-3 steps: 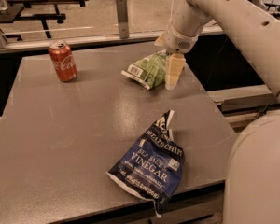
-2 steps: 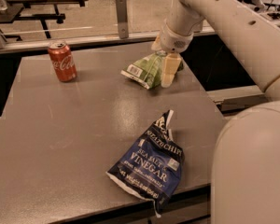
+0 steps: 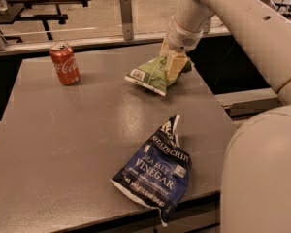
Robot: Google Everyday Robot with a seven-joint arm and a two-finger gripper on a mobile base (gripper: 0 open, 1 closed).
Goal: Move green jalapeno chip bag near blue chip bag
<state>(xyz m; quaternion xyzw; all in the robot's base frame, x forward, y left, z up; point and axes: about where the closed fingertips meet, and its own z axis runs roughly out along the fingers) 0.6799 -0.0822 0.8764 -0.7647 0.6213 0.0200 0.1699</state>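
since a second ago the gripper [image 3: 169, 63] has slid a little left across the view, from just beside the green bag [image 3: 149, 74] onto that bag's right end. green bag, blue bag [image 3: 157, 176] and can [image 3: 64, 63] lie where they did.

now the gripper hangs from the arm [image 3: 242, 18], which comes in from the upper right, over the far right part of the table [image 3: 77, 130]. its two fingers [image 3: 175, 64] straddle the green bag's right end, one in front and one behind, with green showing on both sides of the front one. they are drawn in narrow and pinch the bag between them. the bag's right end bunches up toward the fingers. its left end, with the white patch, points left and down toward the tabletop; whether that end touches the table i cannot tell.

the blue bag lies flat and crumpled near the front edge of the table, right of the middle, its white lettering face up and its lower corner hanging just past the edge. it is well apart from the green bag, with bare tabletop between them.

the can stands upright near the far left of the table, well apart from both bags.
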